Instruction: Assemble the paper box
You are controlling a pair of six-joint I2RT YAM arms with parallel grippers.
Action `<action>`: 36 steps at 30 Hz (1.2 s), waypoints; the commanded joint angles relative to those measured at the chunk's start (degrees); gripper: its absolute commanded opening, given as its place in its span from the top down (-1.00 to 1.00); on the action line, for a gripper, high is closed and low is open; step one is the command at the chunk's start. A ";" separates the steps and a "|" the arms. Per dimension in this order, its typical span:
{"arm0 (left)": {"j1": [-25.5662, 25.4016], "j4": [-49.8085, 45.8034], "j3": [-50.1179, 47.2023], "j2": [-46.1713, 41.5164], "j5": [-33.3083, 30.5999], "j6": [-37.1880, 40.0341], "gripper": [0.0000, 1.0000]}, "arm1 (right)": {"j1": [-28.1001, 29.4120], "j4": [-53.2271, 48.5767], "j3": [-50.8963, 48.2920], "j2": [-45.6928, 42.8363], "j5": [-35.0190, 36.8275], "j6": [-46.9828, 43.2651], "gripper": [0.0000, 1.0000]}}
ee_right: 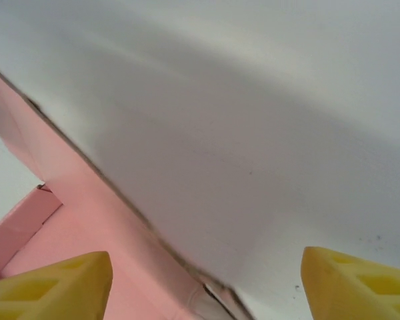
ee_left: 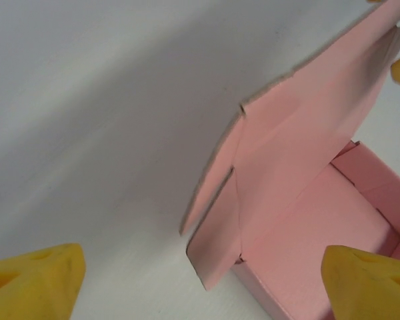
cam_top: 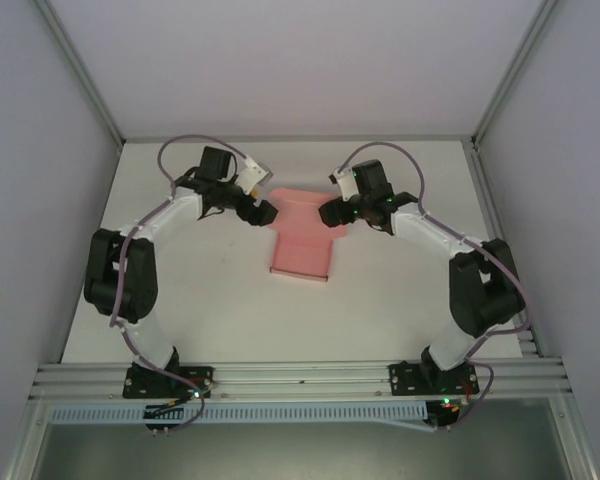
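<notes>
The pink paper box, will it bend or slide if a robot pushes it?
Probably bends: the paper box is thin card with creased flaps, its lid standing up. Likely light, so it may slide on the smooth white table.

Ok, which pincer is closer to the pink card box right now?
Right, narrowly. The right pincer overlaps the raised flap of the pink thin-card box from the right; the left pincer sits just off the flap's left edge.

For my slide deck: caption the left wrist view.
Open left gripper poised at the paper box's corner, its flap raised.
</notes>
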 commanded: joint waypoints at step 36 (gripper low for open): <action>-17.98 31.84 -17.68 -14.43 -36.21 -42.61 1.00 | 14.12 14.66 -2.68 -4.41 38.78 26.70 0.99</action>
